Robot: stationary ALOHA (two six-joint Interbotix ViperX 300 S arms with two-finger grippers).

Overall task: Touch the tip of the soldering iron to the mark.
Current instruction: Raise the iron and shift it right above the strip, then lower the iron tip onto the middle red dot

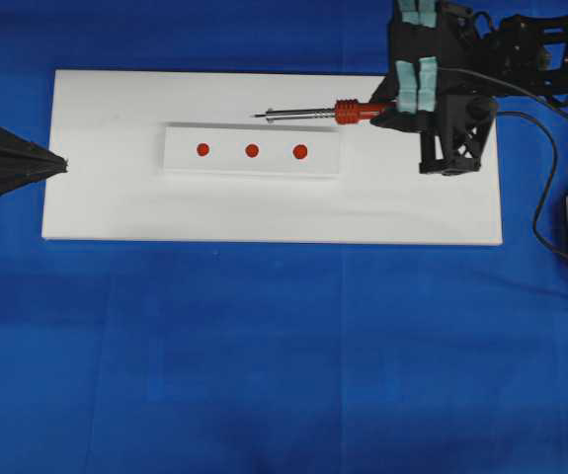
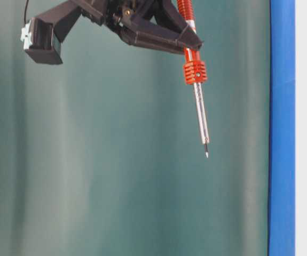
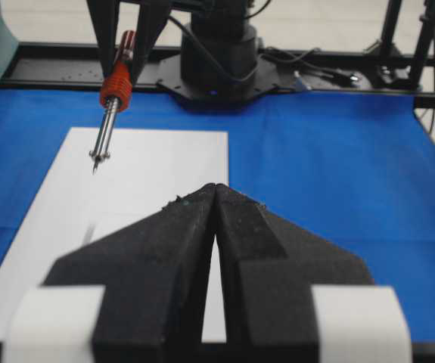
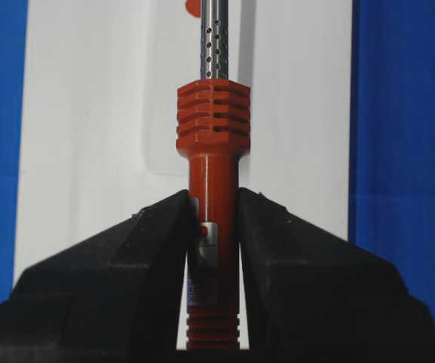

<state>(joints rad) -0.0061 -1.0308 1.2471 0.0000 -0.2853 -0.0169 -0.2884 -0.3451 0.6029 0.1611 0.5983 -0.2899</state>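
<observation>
My right gripper [image 1: 387, 111] [image 4: 213, 198] is shut on the red-orange handle of the soldering iron [image 1: 353, 112] [image 4: 212, 121]. The silver shaft points left, and the tip [image 1: 256, 117] [image 2: 206, 153] [image 3: 94, 168] hangs in the air above the white board [image 1: 264, 212], clear of it. Three red marks [image 1: 202, 150] [image 1: 252, 151] [image 1: 300, 152] sit in a row on a pale strip [image 1: 254, 168], just in front of the iron. The tip touches none of them. My left gripper [image 1: 61, 165] [image 3: 215, 187] is shut and holds nothing, at the board's left edge.
The board lies on a blue cloth [image 1: 264, 346]. The iron's black cord [image 1: 545, 158] loops over the right side beside the right arm. The right arm's base [image 3: 217, 60] stands at the far end in the left wrist view.
</observation>
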